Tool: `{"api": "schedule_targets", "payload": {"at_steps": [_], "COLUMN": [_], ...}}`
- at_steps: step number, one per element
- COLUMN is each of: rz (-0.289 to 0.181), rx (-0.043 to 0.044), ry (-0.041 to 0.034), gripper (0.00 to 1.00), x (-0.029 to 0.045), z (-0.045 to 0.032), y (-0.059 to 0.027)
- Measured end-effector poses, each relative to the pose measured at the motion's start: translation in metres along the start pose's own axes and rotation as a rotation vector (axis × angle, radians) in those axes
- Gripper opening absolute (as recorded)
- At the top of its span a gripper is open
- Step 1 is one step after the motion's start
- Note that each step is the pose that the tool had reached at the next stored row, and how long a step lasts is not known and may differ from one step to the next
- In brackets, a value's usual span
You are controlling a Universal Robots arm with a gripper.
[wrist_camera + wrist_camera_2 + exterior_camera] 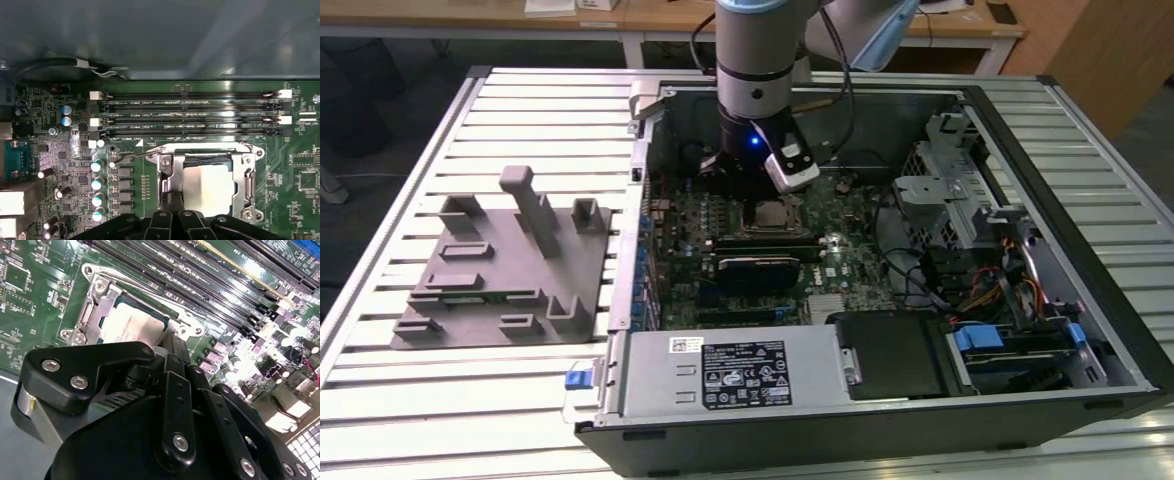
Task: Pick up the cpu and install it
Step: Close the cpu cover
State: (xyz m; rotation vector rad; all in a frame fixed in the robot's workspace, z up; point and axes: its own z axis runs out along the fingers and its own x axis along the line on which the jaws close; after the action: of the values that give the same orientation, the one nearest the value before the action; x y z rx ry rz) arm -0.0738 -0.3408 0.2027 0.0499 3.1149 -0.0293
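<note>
Tabletop [400, 400]: ribbed pale metal slats carry the whole setup; wooden desks [654, 15] stand behind it.
Computer case [1067, 200]: open and lying flat on the tabletop, its green board [854, 270] facing up with the socket on it.
Socket [248, 172]: dark square with a shiny metal frame, seen in both wrist views [95, 302].
Task's thing: the cpu [207, 186] lies flat inside the socket, silvery top plate up, with the frame's metal along its sides; it also shows in the second wrist view [131, 325] and the exterior view [775, 212].
My end effector [172, 202]: hangs right over the socket, at one edge of the cpu, with black linkage bars in front of both wrist cameras [172, 347].
Grip state: clenched on nothing; I cannot tell whether it touches the cpu.
My arm [754, 70]: a grey column coming straight down into the case above the socket, a blue light lit near its lower end.
Memory slots [190, 115]: four long dark parallel rails just beside the socket.
Lever [132, 157]: a thin bent metal rod reaching out from one corner of the socket.
Capacitors [97, 192]: a row of small round cans near the socket, on the lever's side.
Fixture plate [480, 290]: grey plastic with upright posts, outside the case, well apart from the socket toward the exterior view's left.
Power supply box [720, 370]: grey metal with a label, inside the case.
Cables [994, 295]: a coloured bundle well apart from the socket toward the exterior view's right.
</note>
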Motion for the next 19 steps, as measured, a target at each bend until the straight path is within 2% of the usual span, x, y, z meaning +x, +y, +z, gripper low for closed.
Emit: {"api": "schedule_targets", "payload": {"at_steps": [13,19], "rz": [0.000,0.000], "rx": [-0.0004,-0.0004], "ry": [0.0001,0.0001], "gripper": [0.11,0.11], "x": [0.0011,-0.0020], "z": [0.0030,0.0031], "y": [0.0000,0.0001]}}
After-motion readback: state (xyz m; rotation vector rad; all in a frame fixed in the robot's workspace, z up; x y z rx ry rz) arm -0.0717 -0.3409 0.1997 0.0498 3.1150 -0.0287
